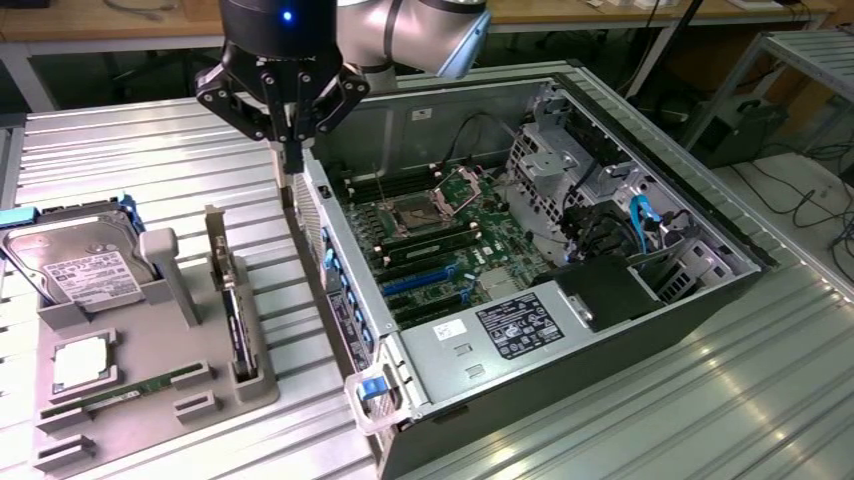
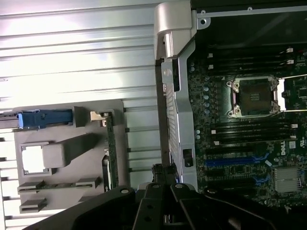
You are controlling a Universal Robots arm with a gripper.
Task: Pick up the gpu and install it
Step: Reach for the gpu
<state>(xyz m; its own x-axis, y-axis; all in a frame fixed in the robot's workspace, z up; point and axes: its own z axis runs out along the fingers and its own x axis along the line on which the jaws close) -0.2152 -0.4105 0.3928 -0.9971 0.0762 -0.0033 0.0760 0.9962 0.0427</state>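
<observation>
One claw (image 1: 286, 168) is shut tight, with nothing in it, just over the side wall of the one case (image 1: 441, 405). In the exterior view, at 7 o'clock from it, one gpu (image 1: 240, 322) stands on edge in one tray (image 1: 254, 392) on the bench (image 1: 134, 150).

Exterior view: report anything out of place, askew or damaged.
Nothing looks damaged or spilled. The gpu stands on edge in the grey holder. One oddity: the CPU socket in the open case has its frame flipped up. The gripper, shut, hangs by the case's rear wall.
</observation>
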